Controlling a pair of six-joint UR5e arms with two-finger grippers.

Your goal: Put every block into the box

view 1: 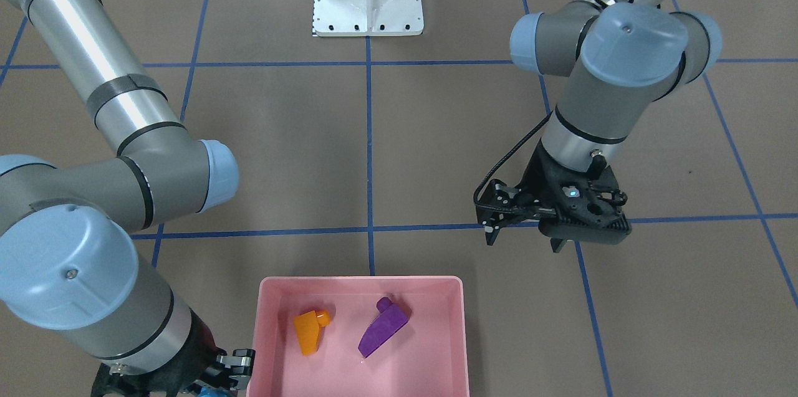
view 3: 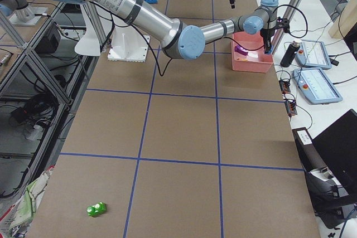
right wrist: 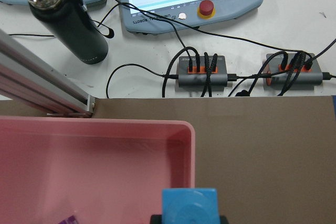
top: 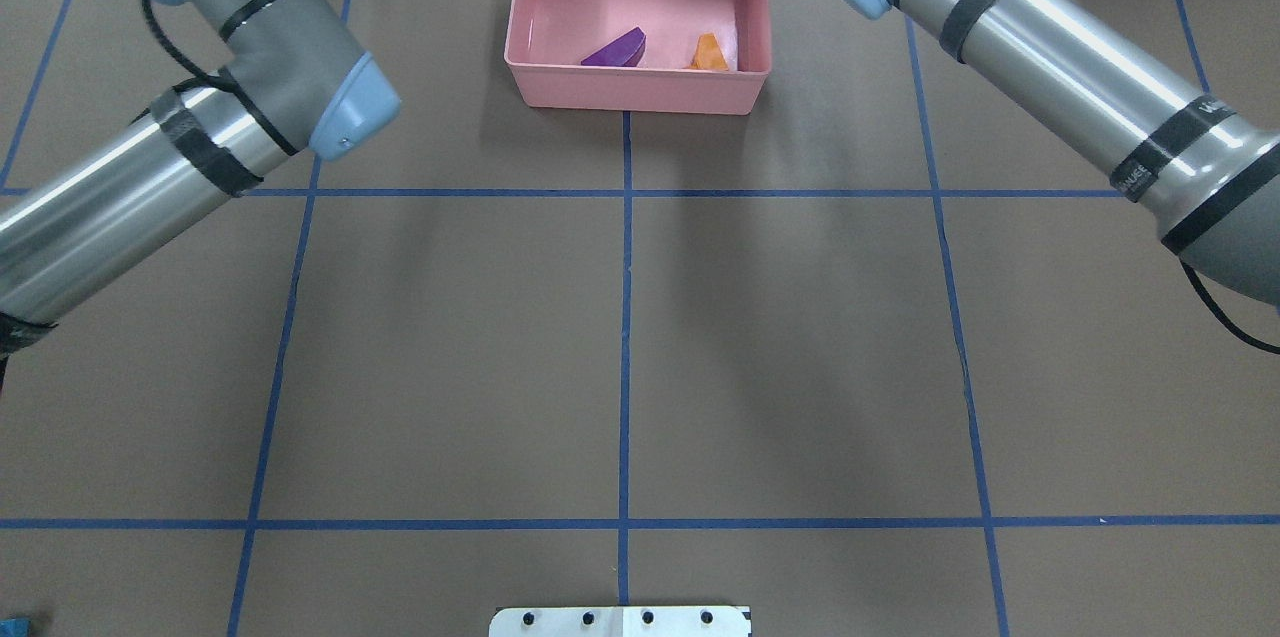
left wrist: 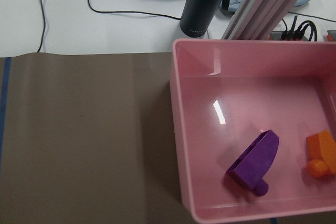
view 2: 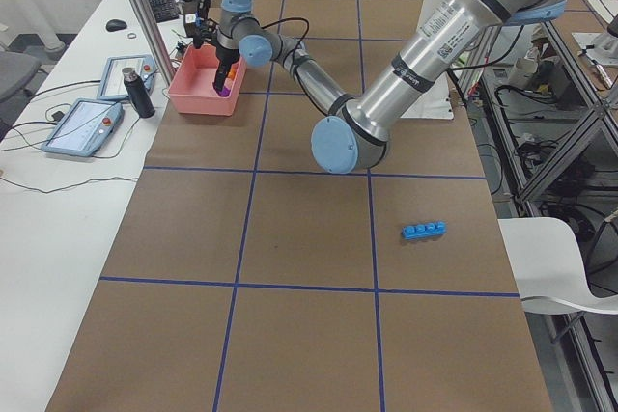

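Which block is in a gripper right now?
The tiny blue cube, clamped in the right gripper; orange block and purple block lie loose in the box.

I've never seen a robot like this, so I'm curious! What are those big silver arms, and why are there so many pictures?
It is one robot with two metal arms, and each arm ends in a two-finger gripper. The six pictures show the same moment from different cameras: one facing the robot, one above and behind it, one at each end of the table, and one on each wrist. On the brown table stands a pink box with an orange block and a purple block inside. A long blue bar and a green block lie far off on the table. The right gripper holds a tiny blue cube at the box's edge. The left gripper is open and empty.
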